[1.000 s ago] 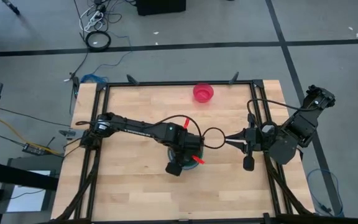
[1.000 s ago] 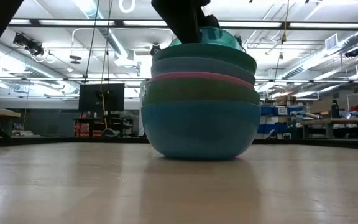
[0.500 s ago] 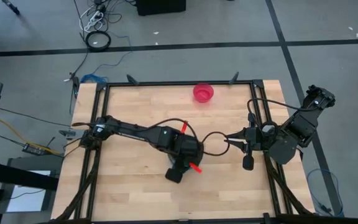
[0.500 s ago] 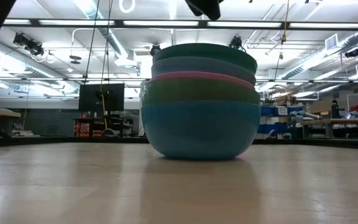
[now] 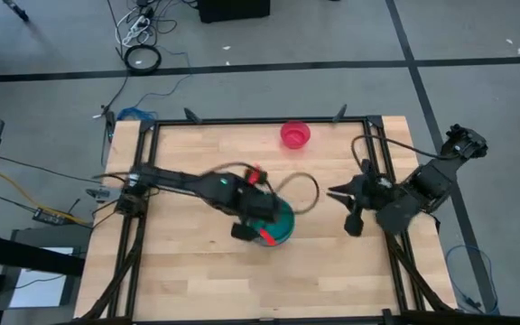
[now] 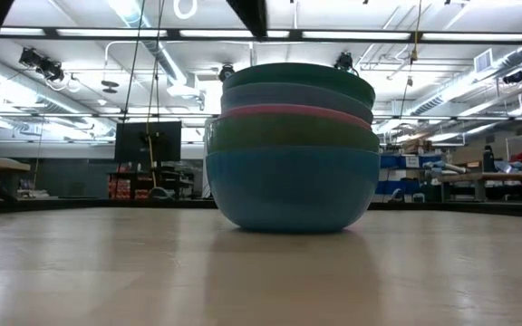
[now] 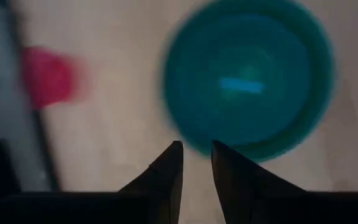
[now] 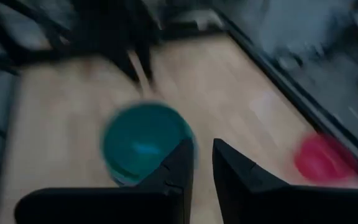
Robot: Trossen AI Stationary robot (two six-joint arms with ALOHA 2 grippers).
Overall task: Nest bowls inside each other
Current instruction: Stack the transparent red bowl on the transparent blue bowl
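Several large bowls stand nested in one stack (image 5: pixel 278 226) (image 6: pixel 288 145) near the table's middle: blue at the bottom on the wood, then green, pink, light blue, and teal on top (image 7: pixel 247 81). A small magenta-red bowl (image 5: pixel 295 134) sits alone by the far edge. My left gripper (image 7: pixel 196 149) hovers above the stack's left rim (image 5: pixel 255 224), its fingers a narrow gap apart with nothing between them. My right gripper (image 5: pixel 337 193) (image 8: pixel 202 149) waits to the right of the stack, pointing toward it, also narrowly open and empty.
A black frame (image 5: pixel 260 120) runs along the table's edges, and cables loop between the two arms (image 5: pixel 305 190). Bare wood lies on the near side and far left of the table. The magenta-red bowl also shows in the wrist views (image 7: pixel 48 74) (image 8: pixel 322 155).
My left gripper has risen off the top of the stack and drawn back toward the table's left and far side, uncovering the teal bowl, which now sits level in the stack. My right gripper has shifted slightly toward the far edge.
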